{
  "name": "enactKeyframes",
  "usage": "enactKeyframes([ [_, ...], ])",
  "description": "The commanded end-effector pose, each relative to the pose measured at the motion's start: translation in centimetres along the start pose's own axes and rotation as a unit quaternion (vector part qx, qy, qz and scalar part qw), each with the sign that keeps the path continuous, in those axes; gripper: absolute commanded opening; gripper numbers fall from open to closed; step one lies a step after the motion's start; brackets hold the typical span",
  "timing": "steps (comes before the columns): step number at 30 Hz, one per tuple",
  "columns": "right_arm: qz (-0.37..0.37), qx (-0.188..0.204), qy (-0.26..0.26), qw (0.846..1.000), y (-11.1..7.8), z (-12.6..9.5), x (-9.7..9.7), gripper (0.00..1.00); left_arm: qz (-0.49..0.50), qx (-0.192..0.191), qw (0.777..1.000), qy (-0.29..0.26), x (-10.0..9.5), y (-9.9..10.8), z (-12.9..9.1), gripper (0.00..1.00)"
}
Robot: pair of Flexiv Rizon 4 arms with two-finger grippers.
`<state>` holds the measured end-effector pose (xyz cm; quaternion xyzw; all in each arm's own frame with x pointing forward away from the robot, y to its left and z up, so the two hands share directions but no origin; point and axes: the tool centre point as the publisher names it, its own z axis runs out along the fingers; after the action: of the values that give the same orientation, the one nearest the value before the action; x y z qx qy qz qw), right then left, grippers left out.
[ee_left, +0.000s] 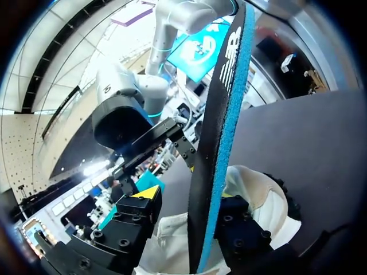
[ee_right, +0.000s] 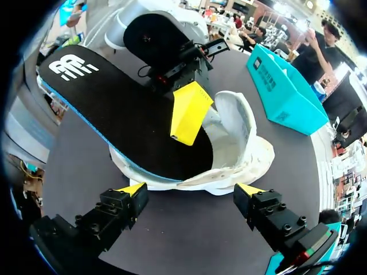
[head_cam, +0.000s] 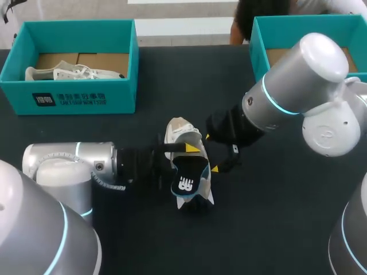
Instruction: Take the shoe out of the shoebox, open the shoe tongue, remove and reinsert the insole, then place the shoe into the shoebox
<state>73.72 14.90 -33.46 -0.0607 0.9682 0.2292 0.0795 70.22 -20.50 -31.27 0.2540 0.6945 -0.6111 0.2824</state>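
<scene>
The left claw (ee_left: 188, 196) has the black insole (ee_right: 114, 109) loosely between its fingers, with one end tucked in the shoe, I think to slide it. The white shoe (ee_right: 246, 154) lies on the dark surface (ee_right: 189, 246), just ahead of the right claw (ee_right: 190, 189). That claw is spread wide and holds nothing, maybe ready to steady the shoe.

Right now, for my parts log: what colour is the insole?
The insole is black on top, blue-edged; best in the right wrist view.
</scene>
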Motion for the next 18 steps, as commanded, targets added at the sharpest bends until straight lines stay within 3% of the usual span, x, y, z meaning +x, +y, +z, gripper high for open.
enactKeyframes([
  [1,0.0,0.001,-0.001,1.0,0.1,0.1,0.1,1.0,-0.003,-0.014,1.0,-0.001,0.6,-1.4,-1.1,0.45],
  [7,0.0,0.001,-0.001,1.0,0.1,0.1,0.1,1.0,-0.007,-0.023,1.0,0.0,1.6,-2.3,-1.7,0.29],
  [11,0.0,0.001,-0.001,1.0,0.1,0.1,0.1,1.0,-0.008,-0.025,1.0,0.003,1.9,-2.0,-1.6,0.0],
  [18,0.0,0.001,-0.001,1.0,0.1,0.1,0.1,1.0,-0.001,-0.033,0.999,0.011,2.1,-0.4,-0.8,0.0],
])
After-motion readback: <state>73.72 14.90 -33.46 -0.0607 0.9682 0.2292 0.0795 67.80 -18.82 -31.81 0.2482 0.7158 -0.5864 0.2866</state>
